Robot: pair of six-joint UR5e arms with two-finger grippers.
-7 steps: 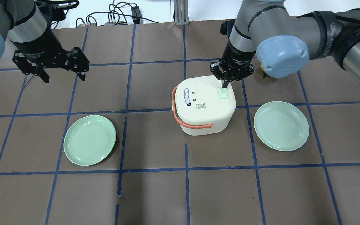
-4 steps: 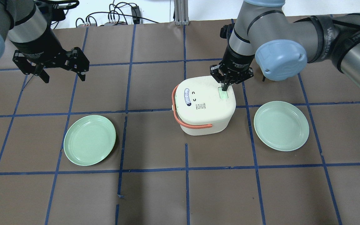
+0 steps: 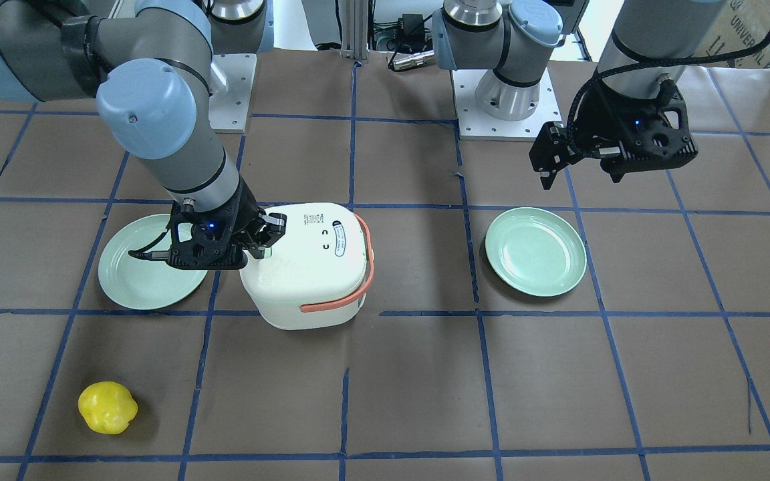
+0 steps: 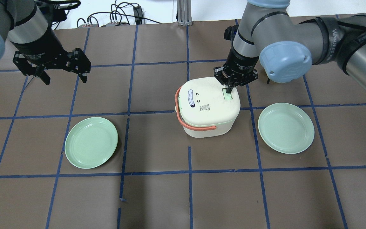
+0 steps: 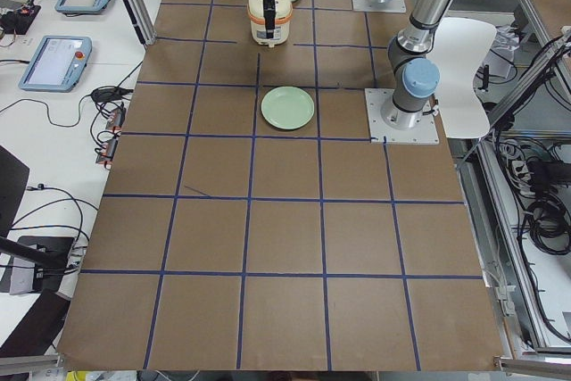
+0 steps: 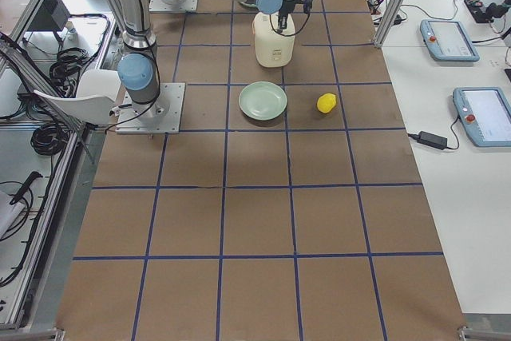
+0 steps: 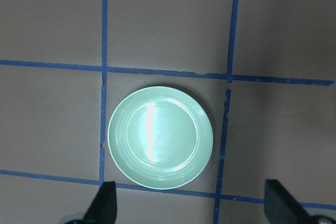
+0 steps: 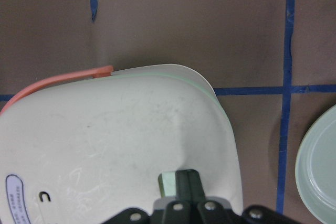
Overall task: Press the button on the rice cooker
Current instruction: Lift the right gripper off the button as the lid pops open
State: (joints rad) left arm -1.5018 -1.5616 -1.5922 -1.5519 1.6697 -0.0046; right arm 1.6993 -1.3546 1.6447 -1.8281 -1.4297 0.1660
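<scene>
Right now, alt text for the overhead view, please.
The shut right gripper rests its tip on the green button of a white rice cooker. A left plate and right plate, both green, flank it; the left gripper hangs open.

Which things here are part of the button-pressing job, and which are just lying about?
In the job: rice cooker, its green button, right gripper.
Lying about: left-side green plate, right-side green plate, yellow object, left gripper.
</scene>
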